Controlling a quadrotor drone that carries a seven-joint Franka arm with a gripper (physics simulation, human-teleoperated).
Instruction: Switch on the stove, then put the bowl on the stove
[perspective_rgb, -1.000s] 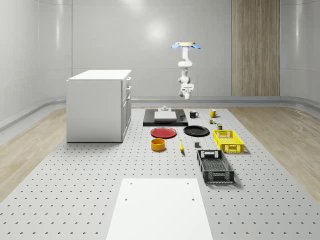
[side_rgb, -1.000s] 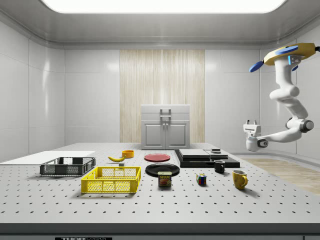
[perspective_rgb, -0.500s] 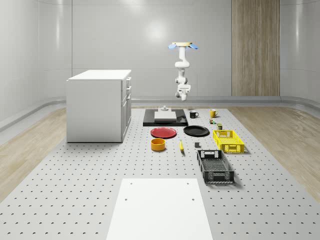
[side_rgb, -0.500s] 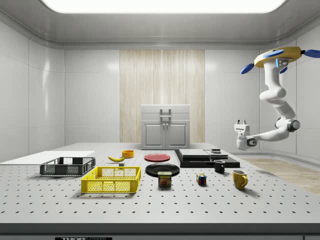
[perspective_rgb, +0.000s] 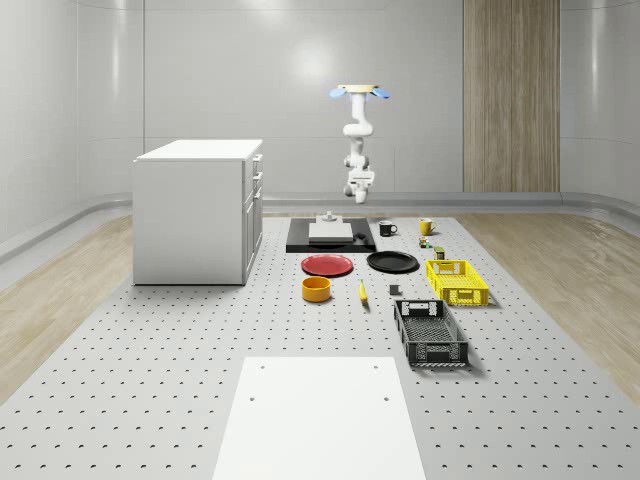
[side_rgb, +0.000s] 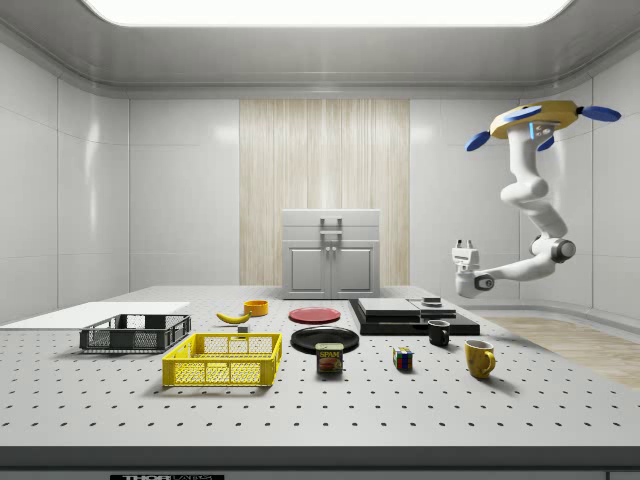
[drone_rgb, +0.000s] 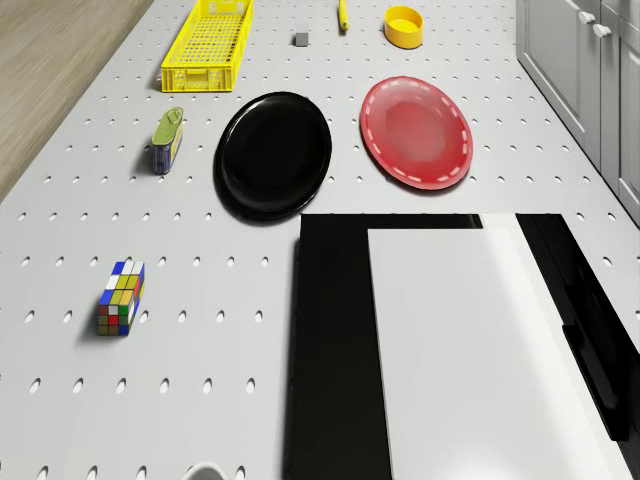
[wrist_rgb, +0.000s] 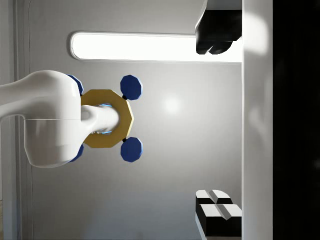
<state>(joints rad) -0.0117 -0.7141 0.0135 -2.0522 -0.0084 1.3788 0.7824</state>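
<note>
Drone: the drone (side_rgb: 535, 118) hovers high above the far edge of the worktop (perspective_rgb: 150, 380), past the stove's far side, at the side view's right.
Arm: the white arm (side_rgb: 528, 200) hangs down from the drone and bends back toward the stove.
Gripper: the gripper (side_rgb: 464, 243) points upward, in the air above and just beyond the stove's far end, touching nothing; I cannot tell whether its fingers are spread or closed.
Stove: the stove (perspective_rgb: 331, 236) is a flat black slab with a pale plate on top, lying on the worktop near its far end, beside the cabinet (perspective_rgb: 195, 210).
Bowl: the yellow bowl (perspective_rgb: 317, 289) stands on the worktop, nearer the whole-scene camera than the stove, just in front of the red plate (perspective_rgb: 327, 265) and well apart from the gripper.
Other things: a black plate (perspective_rgb: 393, 262) lies beside the red one; a banana (perspective_rgb: 362, 292) lies close to the bowl; a yellow basket (perspective_rgb: 457, 282) and a black basket (perspective_rgb: 430, 333) stand toward the whole-scene view's right; a black mug (side_rgb: 439, 333), a yellow mug (side_rgb: 479, 358), a puzzle cube (drone_rgb: 121, 298) and a tin (side_rgb: 329, 358) rest near the stove.
</note>
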